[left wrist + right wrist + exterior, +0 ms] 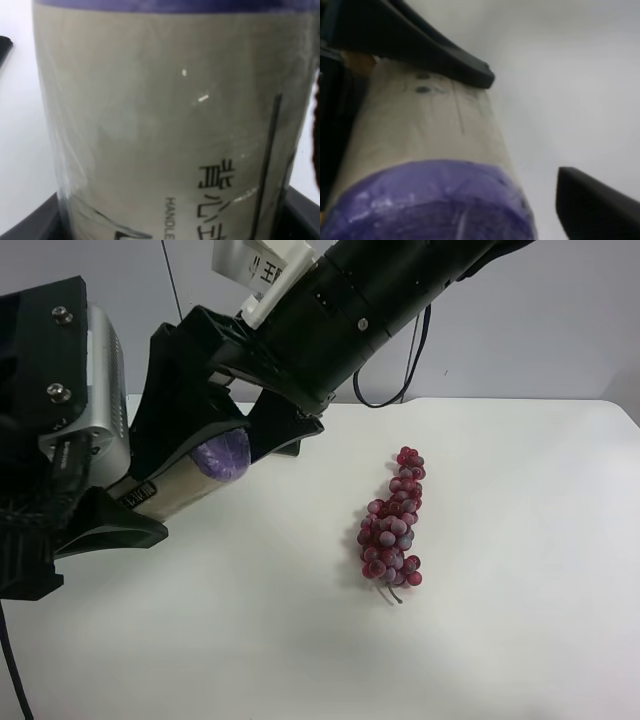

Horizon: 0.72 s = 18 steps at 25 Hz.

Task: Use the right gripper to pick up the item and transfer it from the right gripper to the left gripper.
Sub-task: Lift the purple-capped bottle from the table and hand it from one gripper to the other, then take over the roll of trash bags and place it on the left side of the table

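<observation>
The item (190, 478), a cream-labelled roll with purple ends, is held above the table at the exterior high view's left. The left gripper (150, 498), with the silver-grey block, is shut on its labelled middle. In the left wrist view the item (165, 110) fills the frame, with black fingertips (30, 225) at both sides. The right gripper (225, 440), with the white bracket, stands around the purple end with its jaws spread. In the right wrist view one fingertip (592, 207) stands clear of the item (425, 150), while the other side is dark and close against it.
A red-purple grape bunch (393, 518) lies on the white table (500, 660), right of the grippers. The right arm reaches in from the top of the exterior high view. A black cable (415, 360) hangs behind it.
</observation>
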Tool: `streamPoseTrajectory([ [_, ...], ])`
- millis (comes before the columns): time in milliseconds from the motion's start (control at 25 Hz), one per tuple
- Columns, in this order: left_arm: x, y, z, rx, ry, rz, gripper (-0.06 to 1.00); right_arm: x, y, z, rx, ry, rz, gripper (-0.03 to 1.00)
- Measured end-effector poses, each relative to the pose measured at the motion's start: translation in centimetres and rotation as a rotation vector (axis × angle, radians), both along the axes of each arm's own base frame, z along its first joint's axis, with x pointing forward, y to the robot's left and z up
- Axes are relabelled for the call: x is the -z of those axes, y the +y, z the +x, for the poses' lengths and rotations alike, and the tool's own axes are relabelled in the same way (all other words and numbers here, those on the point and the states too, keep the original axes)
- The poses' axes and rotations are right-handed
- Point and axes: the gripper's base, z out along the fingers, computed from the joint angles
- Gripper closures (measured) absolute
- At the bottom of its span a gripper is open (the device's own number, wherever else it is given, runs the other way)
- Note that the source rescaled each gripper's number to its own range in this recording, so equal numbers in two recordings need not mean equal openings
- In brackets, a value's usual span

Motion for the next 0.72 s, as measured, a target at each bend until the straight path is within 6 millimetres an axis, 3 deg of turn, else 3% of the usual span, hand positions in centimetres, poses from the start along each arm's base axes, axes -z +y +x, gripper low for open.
streamPoseTrajectory([
  [280, 0.0, 0.0, 0.0, 0.0, 0.0, 0.0, 0.94, 0.0, -0.2, -0.3, -0.031, 0.001, -0.015, -0.01],
  [720, -0.3, -0.2, 0.3, -0.005, -0.035, -0.03, 0.94, -2.1, -2.1, -2.2, -0.108, -0.043, -0.078, -0.01],
])
